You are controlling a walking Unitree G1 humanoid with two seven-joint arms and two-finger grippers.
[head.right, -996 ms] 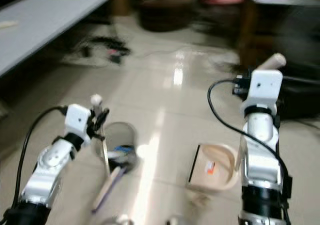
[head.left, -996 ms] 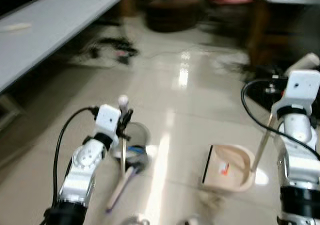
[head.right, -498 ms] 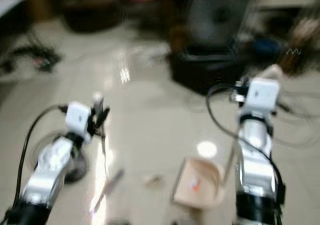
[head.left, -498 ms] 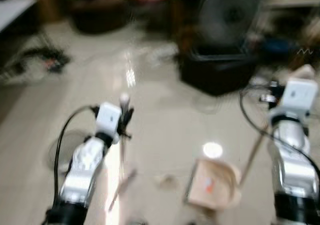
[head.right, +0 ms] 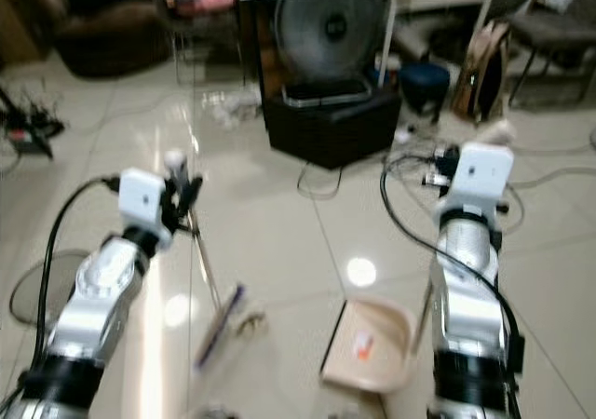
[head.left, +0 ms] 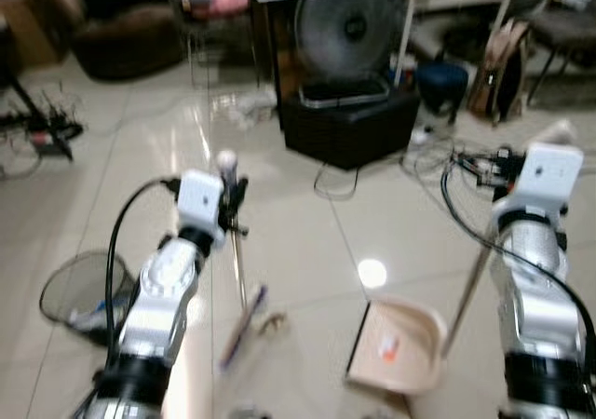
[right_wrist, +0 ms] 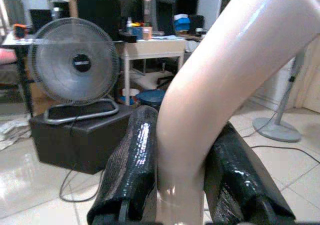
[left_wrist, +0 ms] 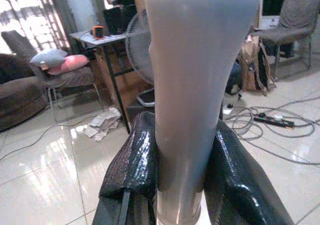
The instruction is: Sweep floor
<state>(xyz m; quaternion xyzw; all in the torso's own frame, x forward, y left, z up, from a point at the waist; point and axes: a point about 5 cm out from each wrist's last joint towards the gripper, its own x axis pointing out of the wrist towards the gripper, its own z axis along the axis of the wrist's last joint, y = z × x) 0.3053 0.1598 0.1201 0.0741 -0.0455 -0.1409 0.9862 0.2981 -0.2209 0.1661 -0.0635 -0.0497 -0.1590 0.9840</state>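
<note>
On glossy tile floor (head.left: 307, 242) — fan (head.left: 346, 30), cables (head.left: 470, 163).

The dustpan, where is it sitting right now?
In the left eye view the beige dustpan rests on the tiled floor low on the robot's right, its long handle held in the right pincer, with the broom head to its left.

Broom (head.left: 240, 289) slanted — beige dustpan (head.left: 399, 346) on floor.

We see the broom (head.left: 240, 293) on the floor (head.left: 307, 223) left of the dustpan (head.left: 399, 347), a mesh bin (head.left: 74, 289) further left, a fan (head.left: 349, 30) behind them.
</note>
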